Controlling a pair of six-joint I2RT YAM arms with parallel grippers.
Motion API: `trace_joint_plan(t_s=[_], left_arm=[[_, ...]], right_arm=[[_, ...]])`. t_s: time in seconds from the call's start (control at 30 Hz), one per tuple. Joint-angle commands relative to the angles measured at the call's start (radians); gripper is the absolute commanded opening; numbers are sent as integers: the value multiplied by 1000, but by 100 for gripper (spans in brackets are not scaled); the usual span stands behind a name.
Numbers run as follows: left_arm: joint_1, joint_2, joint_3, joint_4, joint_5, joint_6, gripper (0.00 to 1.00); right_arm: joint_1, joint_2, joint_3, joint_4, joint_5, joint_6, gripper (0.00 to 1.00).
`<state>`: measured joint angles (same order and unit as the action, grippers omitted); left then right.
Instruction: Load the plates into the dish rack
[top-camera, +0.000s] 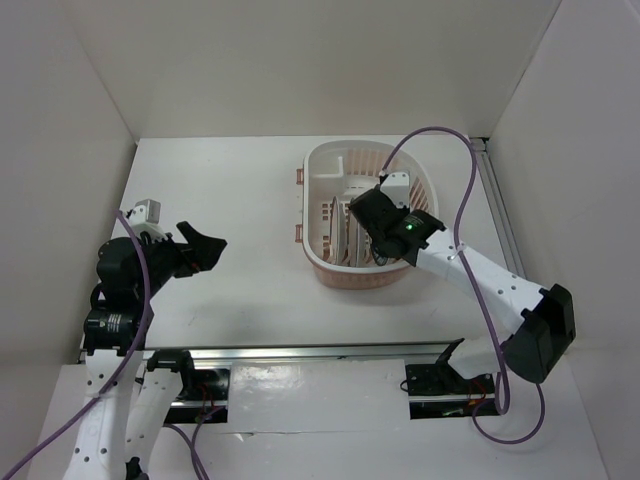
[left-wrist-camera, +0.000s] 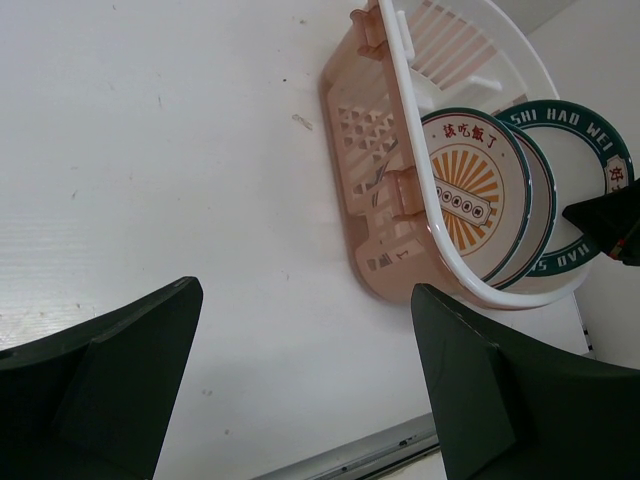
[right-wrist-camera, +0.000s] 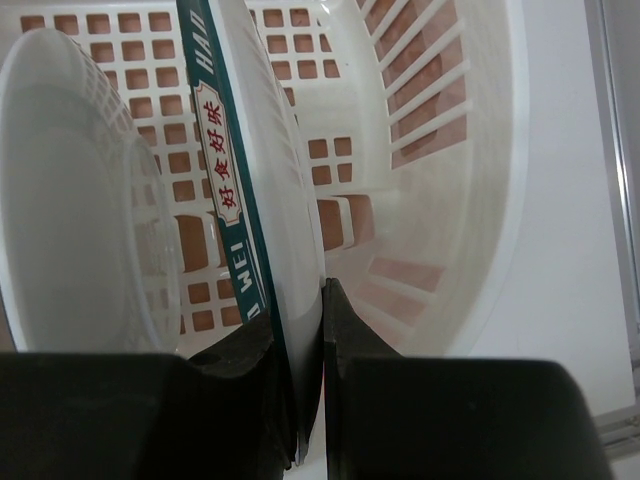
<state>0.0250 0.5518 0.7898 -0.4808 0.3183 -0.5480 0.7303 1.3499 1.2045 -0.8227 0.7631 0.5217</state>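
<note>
The pink-and-cream dish rack (top-camera: 318, 262) stands at the table's middle right. Plates stand on edge inside it. In the left wrist view the sunburst plate (left-wrist-camera: 470, 195) is nearest, with a second plate (left-wrist-camera: 538, 215) close behind it. The blue-green banded plate (left-wrist-camera: 590, 180) is furthest. My right gripper (right-wrist-camera: 300, 330) reaches down into the rack (right-wrist-camera: 450, 150) and is shut on the rim of the banded plate (right-wrist-camera: 225, 160), which is upright. Another plate's white back (right-wrist-camera: 80, 200) stands to its left. My left gripper (top-camera: 205, 245) hovers open over bare table left of the rack (left-wrist-camera: 395, 190), holding nothing.
White walls enclose the table on the left, back and right. A metal rail (top-camera: 330, 352) runs along the near edge by the arm bases. The right arm's purple cable (top-camera: 440, 135) arcs over the rack's far side.
</note>
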Motion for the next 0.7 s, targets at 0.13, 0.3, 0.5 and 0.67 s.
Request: trace_joint_plan(t_s=[0.13, 0.3, 0.5, 0.67], left_arm=[[-4, -13, 11, 15, -2, 25, 99], [-4, -13, 11, 5, -2, 25, 99], [-13, -13, 11, 5, -11, 25, 99], [-13, -13, 11, 5, -12, 25, 99]], right_arm=[[-2, -1, -14, 68, 42, 35, 0], [-2, -1, -23, 68, 42, 44, 0], [17, 17, -42, 68, 42, 66, 0], [35, 17, -51, 68, 42, 77, 0]])
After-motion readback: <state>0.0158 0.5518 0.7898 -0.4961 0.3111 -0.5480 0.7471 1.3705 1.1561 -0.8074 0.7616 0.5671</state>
